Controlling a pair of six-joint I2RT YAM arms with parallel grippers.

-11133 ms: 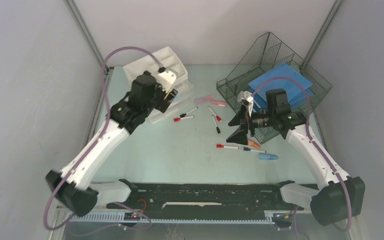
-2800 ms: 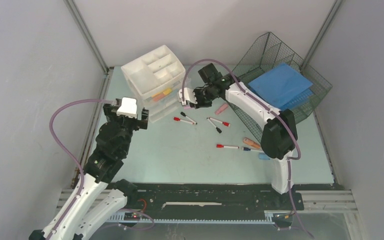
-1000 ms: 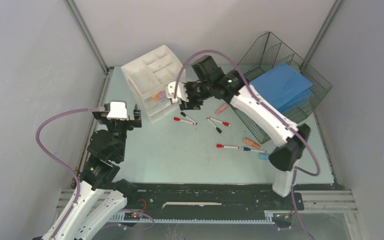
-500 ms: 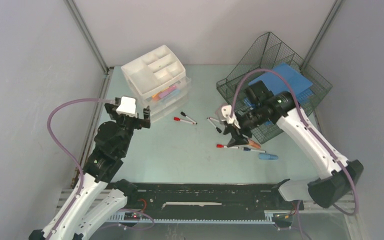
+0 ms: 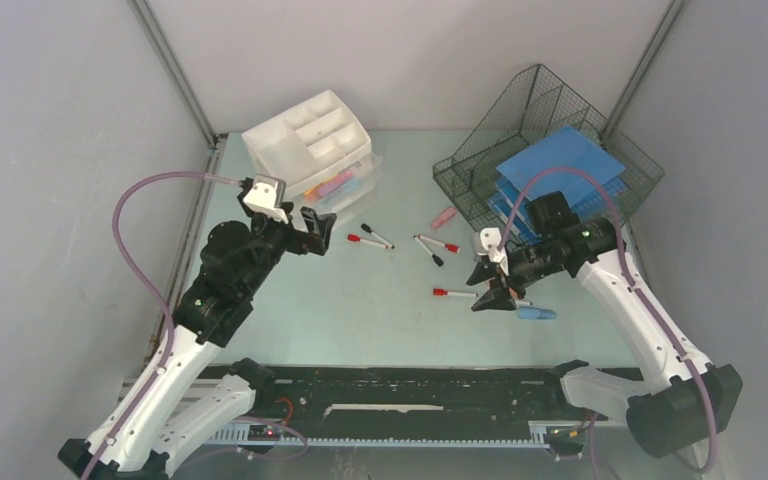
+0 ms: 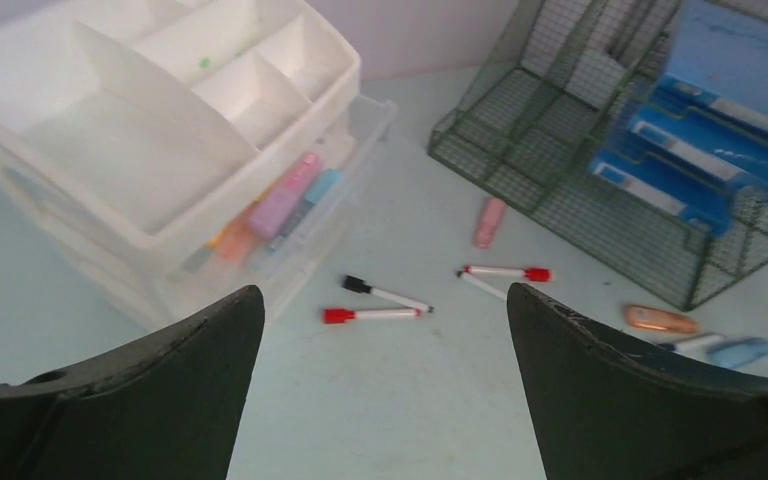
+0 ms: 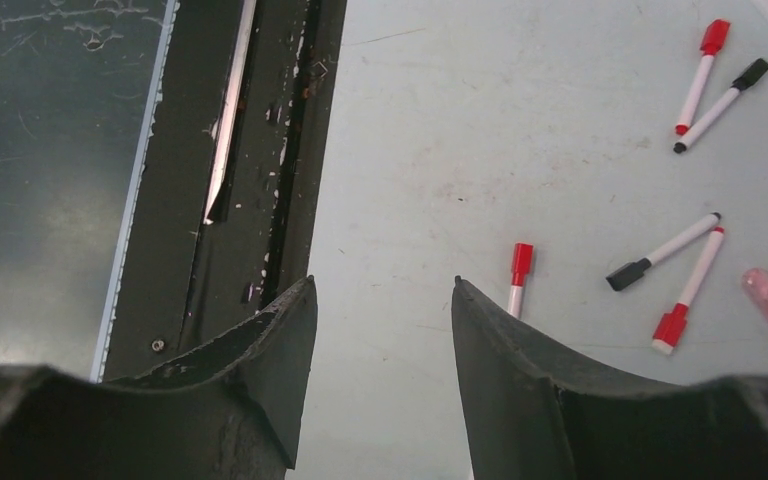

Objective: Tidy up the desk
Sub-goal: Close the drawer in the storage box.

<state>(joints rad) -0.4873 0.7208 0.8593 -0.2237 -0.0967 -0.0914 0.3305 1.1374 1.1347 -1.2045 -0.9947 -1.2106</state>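
On the left of the pale green desk [image 5: 360, 320], at its far edge, we see the white drawer unit [image 5: 305, 130]. Its lower drawer [image 6: 360, 130] is pulled out, with a few highlighters [image 6: 282, 198] lying inside. The left gripper [image 6: 382, 300] hangs just in front of it, fingers spread wide and holding nothing.

Toward the middle, loose pens lie on the bare top. A red-capped marker [image 6: 370, 315] lies just beside a black-capped marker [image 6: 385, 293], and a second pair of markers [image 6: 500, 275] lies further right. A pink highlighter [image 6: 488, 221] rests near the wire tray [image 5: 560, 95], which holds blue folders [image 5: 560, 165].

On the right, the right gripper [image 7: 381, 285] hovers well above the desk, fingers part-way apart with nothing between them. A lone red marker [image 7: 518, 275] lies just beyond one finger. An orange highlighter [image 6: 660, 319] and a blue highlighter [image 6: 735, 352] lie close by.

We judge the step in hand to be gathering loose pens for the drawer, with most yet to be collected. Next, the right gripper would need to shift sideways to straddle the lone red marker, then drop and close across its barrel.
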